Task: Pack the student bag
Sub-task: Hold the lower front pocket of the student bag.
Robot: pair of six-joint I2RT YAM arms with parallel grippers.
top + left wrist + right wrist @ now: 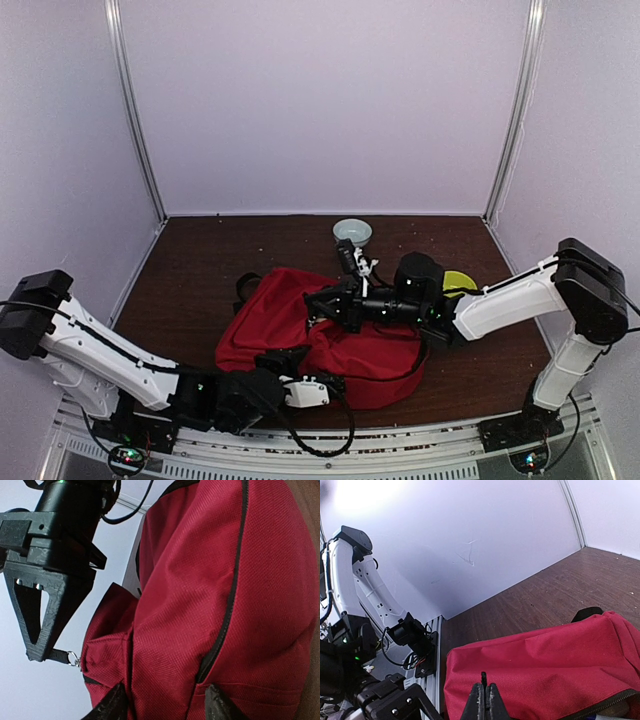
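Note:
The student bag [300, 325], a red backpack with black zippers, lies on the dark wood table. It fills the left wrist view [200, 580]. My left gripper [165, 707] is open at the bag's near side [287, 358], with its two fingertips [114, 704] apart against the red fabric. My right gripper [484, 692] reaches over the bag from the right [320, 300]. It is shut on a thin black zipper pull [483, 676]. The left wrist view shows that pull's tab and metal ring [73, 658] at the right gripper's tip.
A small white bowl [352, 232] stands behind the bag near the back wall. A yellow-green object [460, 280] peeks out behind the right arm. White walls close in the table on three sides, and the left arm's base [350, 580] stands at the near rail.

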